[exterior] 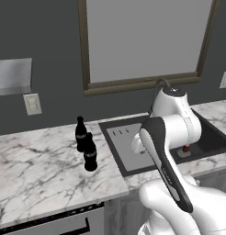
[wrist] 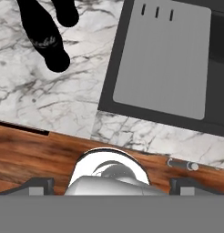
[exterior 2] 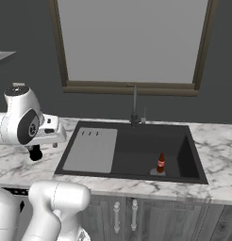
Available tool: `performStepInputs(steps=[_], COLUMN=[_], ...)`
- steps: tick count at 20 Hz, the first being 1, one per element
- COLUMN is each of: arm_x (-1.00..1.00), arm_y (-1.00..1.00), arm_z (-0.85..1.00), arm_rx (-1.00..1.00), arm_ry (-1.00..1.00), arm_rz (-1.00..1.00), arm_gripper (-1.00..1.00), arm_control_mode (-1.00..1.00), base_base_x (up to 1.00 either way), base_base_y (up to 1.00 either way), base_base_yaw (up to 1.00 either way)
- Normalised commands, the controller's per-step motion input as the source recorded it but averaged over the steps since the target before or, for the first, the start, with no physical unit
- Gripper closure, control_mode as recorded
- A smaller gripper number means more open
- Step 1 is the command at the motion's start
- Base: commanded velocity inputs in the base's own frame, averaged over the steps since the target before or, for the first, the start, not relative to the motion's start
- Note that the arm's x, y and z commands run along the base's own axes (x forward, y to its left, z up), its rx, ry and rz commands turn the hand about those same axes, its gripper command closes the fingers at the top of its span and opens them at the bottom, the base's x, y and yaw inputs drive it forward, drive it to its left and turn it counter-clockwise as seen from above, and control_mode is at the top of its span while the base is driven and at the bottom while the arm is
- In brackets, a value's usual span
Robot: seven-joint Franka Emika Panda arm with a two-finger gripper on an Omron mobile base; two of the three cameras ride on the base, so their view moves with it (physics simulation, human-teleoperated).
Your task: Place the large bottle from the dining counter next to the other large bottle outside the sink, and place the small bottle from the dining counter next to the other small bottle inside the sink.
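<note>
Two tall black bottles (exterior: 81,133) (exterior: 90,152), one reddish-brown small bottle (exterior 2: 161,163), one sink (exterior 2: 136,146).

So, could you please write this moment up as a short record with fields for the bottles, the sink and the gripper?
large bottles: two tall black bottles standing close together on the marble counter, left of the sink
small bottle in sink: reddish-brown bottle upright in the basin
drainboard: grey ribbed panel, bare
gripper: fingertips sit apart at the hand view's bottom corners, nothing between them
faucet: thin dark spout behind the basin

The arm hides the sink's (exterior: 211,137) middle and most of the reddish-brown bottle (exterior: 185,148) in the left base view only.
</note>
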Motion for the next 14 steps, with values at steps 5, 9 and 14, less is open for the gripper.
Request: performStepInputs(steps=[5, 9, 14], arm_x=[0.0, 0.0, 0.0], arm_y=[0.0, 0.0, 0.0], arm_z=[0.0, 0.0, 0.0], arm_rx=[0.0, 0.0, 0.0], arm_ry=[0.0, 0.0, 0.0], arm_rz=[0.0, 0.0, 0.0], arm_gripper=[-1.0, -1.0, -1.0], arm_control_mode=[1.0, 1.0, 1.0], base_base_x=[-0.96, -1.0, -0.77], base_base_y=[-0.35, -0.53, -0.65], base_base_yaw=[-0.19, -0.29, -0.47])
